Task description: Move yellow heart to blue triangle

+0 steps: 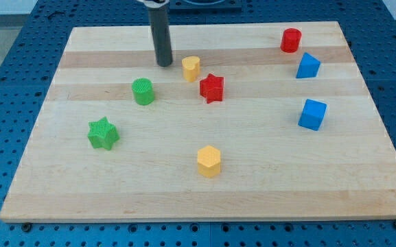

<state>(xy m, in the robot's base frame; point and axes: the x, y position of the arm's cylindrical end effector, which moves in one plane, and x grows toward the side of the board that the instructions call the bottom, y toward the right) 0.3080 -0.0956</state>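
Observation:
The yellow heart [191,68] stands near the view's top middle of the wooden board. The blue triangle [307,66] sits far off at the view's upper right. My tip [164,64] rests on the board just to the view's left of the yellow heart, with a small gap between them. A red star [211,88] sits close to the heart, at its lower right.
A red cylinder [290,40] stands above and left of the blue triangle. A blue cube [312,114] lies below the triangle. A green cylinder [143,91] and a green star [103,133] are at the left. A yellow hexagon [209,161] is at the bottom middle.

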